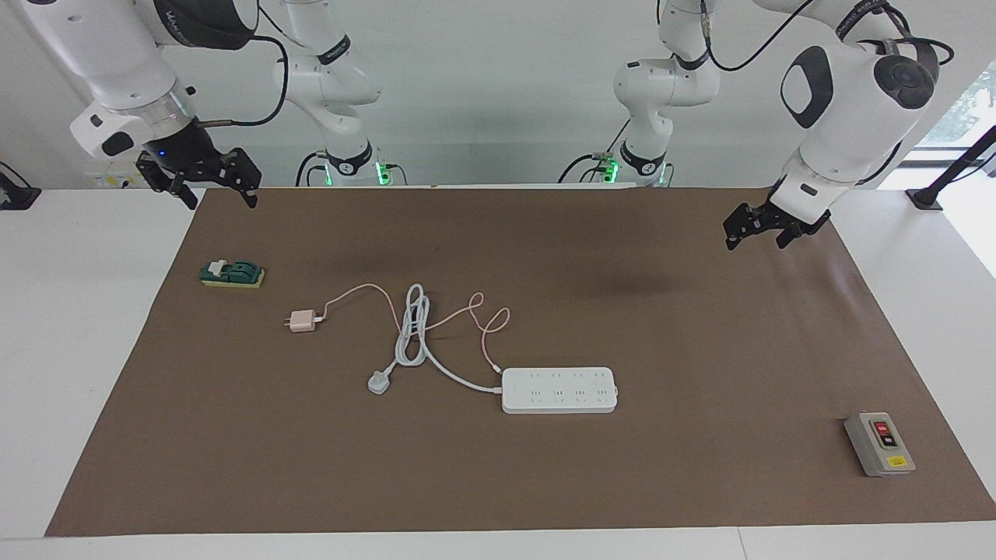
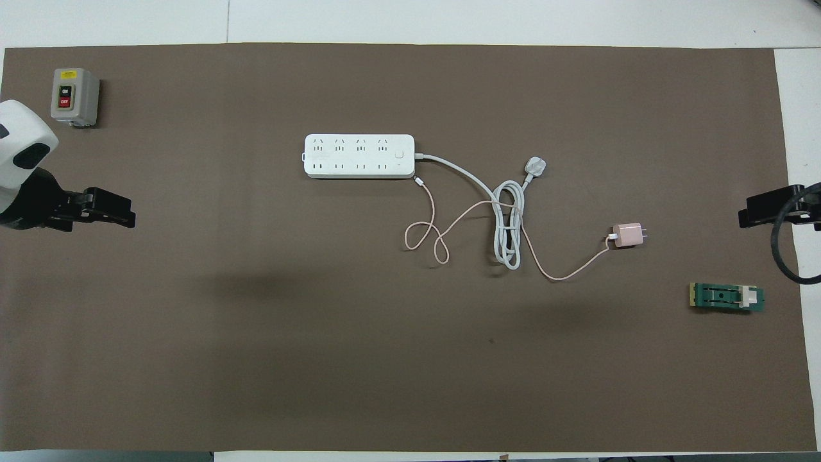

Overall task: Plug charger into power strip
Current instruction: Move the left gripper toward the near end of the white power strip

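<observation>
We see the charger (image 1: 302, 321) lying on the brown mat (image 1: 700, 350) toward the right arm's end of the desk (image 1: 78, 350), unplugged, its thin pink cable (image 1: 467, 311) looping across the coiled white cord (image 1: 412, 327) of the power strip (image 1: 559, 390). The strip sits mid-mat, farther from the robots than the charger, with its three-pin plug (image 1: 379, 382) between them. A green switch block (image 1: 232, 273) lies near the charger; a grey button box (image 1: 878, 444) rests well apart at the left arm's end. Our right end effector (image 1: 208, 194) hangs spread over the mat's right edge; the left end effector (image 1: 759, 236) is also spread, empty.
</observation>
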Robot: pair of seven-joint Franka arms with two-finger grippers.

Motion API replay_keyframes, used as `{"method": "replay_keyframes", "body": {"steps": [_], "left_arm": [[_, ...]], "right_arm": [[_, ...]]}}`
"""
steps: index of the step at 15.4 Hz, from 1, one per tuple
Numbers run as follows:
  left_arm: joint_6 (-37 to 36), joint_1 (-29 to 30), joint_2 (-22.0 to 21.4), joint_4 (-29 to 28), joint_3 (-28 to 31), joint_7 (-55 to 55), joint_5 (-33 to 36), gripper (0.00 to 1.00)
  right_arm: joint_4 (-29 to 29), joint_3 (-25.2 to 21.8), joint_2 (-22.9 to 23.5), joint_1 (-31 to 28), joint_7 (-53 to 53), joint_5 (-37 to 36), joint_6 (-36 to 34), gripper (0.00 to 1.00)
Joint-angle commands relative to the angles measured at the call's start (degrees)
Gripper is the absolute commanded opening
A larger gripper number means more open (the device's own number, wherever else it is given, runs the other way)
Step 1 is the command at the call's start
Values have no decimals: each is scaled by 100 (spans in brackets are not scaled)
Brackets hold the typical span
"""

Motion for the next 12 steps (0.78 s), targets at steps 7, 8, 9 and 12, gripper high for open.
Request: {"method": "replay_keyframes", "body": {"steps": [7, 8, 9, 12], "left_arm": [[-19, 566, 91, -628, -5, 1138, -3672, 100], [16, 592, 152, -804, -5, 1400, -4084, 100], [60, 636, 257, -945, 3, 1837, -4558, 100], [219, 663, 433, -1218, -5, 3386, -5229, 100]], "right_arm": [[-25, 9, -21, -251, 1986, 55, 352, 100], [-51, 9, -21, -251, 2362, 55, 361, 100], [-60, 18, -30, -242, 2775, 47, 361, 100], [-121, 18, -65, -181, 4085, 29, 361, 100]]}}
